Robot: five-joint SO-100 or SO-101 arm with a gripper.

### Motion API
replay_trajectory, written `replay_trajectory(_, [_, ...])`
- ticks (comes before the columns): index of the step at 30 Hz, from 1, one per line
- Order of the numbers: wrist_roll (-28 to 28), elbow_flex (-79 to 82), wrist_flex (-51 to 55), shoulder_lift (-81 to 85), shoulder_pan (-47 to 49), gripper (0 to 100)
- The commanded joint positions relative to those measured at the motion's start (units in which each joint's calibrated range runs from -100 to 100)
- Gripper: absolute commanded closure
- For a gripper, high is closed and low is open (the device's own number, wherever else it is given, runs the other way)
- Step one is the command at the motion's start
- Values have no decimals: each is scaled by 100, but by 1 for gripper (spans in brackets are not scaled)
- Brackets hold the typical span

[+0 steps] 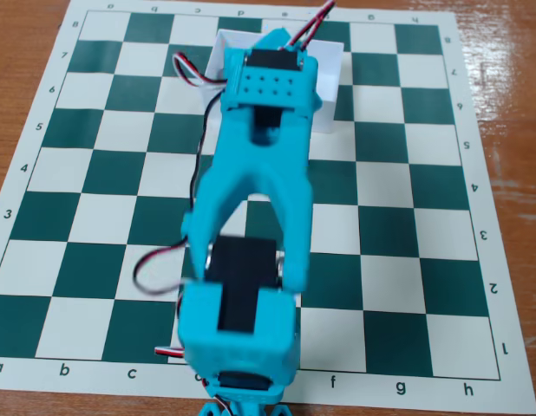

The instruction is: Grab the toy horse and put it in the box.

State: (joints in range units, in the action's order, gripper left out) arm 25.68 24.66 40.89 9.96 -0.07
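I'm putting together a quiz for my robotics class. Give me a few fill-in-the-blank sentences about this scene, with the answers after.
1. The arm is printed in ____ plastic.
2. The box is ____ in colour.
3. The box sits on a ____ mat with green and white squares.
4. The mat lies on a ____ table.

Missing words: blue; white; chessboard; wooden

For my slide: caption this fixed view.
Turquoise arm stretches across chessboard over white box; gripper and toy horse hidden.
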Motion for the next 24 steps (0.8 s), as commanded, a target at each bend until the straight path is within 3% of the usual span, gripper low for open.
replay_trajectory(1, [296, 2190, -44, 2110, -57, 100])
replay_trajectory(14, [1224, 7061, 155, 7562, -7, 100])
replay_trajectory(24, [1234, 7525, 2339, 8969, 236, 100])
